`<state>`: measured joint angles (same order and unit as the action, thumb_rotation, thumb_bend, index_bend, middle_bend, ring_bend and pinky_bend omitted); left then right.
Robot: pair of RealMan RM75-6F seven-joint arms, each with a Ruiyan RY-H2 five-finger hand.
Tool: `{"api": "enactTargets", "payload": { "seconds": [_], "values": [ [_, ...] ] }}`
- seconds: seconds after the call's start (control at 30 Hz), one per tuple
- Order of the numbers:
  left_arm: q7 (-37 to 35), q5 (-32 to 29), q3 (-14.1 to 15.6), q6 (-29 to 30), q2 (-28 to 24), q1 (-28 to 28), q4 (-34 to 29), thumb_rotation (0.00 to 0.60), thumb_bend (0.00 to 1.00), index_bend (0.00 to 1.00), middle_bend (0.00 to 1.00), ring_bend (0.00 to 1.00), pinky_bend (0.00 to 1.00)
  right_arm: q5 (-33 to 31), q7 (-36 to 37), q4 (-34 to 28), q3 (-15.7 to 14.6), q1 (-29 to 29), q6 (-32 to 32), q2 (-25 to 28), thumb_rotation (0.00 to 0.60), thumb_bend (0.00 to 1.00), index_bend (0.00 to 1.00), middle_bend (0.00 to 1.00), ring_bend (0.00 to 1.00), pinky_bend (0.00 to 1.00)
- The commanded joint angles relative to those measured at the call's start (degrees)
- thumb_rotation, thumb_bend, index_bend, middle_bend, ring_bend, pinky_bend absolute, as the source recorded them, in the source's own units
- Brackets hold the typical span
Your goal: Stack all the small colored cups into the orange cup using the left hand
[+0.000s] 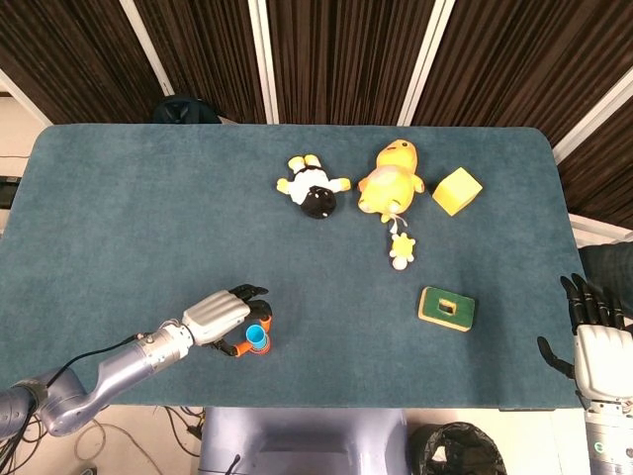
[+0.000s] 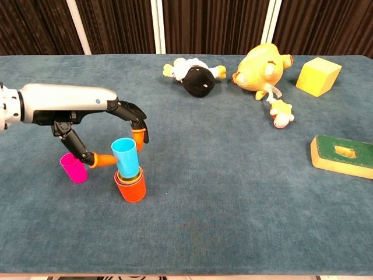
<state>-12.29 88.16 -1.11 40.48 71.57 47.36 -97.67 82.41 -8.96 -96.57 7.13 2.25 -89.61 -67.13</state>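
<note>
In the chest view the orange cup (image 2: 132, 189) stands near the table's front edge with a yellow cup (image 2: 130, 174) nested in it. A blue cup (image 2: 125, 155) sits upright in the yellow cup's mouth, and my left hand (image 2: 96, 112) pinches it between thumb and a fingertip (image 2: 139, 137). A pink cup (image 2: 73, 168) stands just left of the stack, under the hand. From the head view the left hand (image 1: 223, 315) covers the pink cup, and the blue cup (image 1: 258, 337) shows at its fingertips. My right hand (image 1: 597, 346) hangs off the table's right edge with its fingers spread, holding nothing.
Toward the far side lie a panda plush (image 1: 315, 188), a yellow duck plush (image 1: 391, 180) with a small chick (image 1: 401, 253), and a yellow block (image 1: 456, 190). A green and yellow block (image 1: 446, 308) lies at the right front.
</note>
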Motion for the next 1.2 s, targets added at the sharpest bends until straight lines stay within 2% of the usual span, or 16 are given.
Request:
{"api": "enactTargets", "payload": {
  "seconds": [0.03,0.27,0.83,1.07,1.2],
  "values": [
    [0.25,0.23,0.28,0.30,0.53,0.03,0.55,0.600,0.39,0.45,0.25,0.05,0.10,0.04,0.08,0.03,-0.05,-0.01,0.03,0.01,0.600,0.33,0.05,0.07,0.14,0.07],
    [0.98,0.84,0.63,0.72,1.34,0.46,1.34,0.600,0.39,0.43,0.25,0.05,0.10,0.16,0.15,-0.07,-0.06,-0.06,-0.09,0.08,0.600,0.33,0.05,0.07,0.14,0.07],
    [3.80,-0.42,1.14,-1.16,-0.47,2.02,-0.38,0.600,0.34,0.20,0.21,0.04,0.09,-0.13,0.27,-0.19,0.08,-0.14,-0.12,0.22,0.600,0.33,0.05,0.07,0.14,0.07],
    [1.11,-0.99,-0.39,5.84,-3.58,-0.89,-1.69,0.600,0.34,0.22,0.22,0.04,0.09,-0.13,0.44,-0.26,0.09,-0.21,-0.18,0.32,0.600,0.33,0.05,0.07,0.14,0.07],
    [-0.44,-1.52,0.85,7.70,-5.47,-3.10,-1.11,0.600,0.33,0.22,0.21,0.04,0.09,0.02,0.30,-0.33,-0.01,-0.12,-0.02,0.29,0.600,0.33,0.05,0.07,0.14,0.07]
  ]
}}
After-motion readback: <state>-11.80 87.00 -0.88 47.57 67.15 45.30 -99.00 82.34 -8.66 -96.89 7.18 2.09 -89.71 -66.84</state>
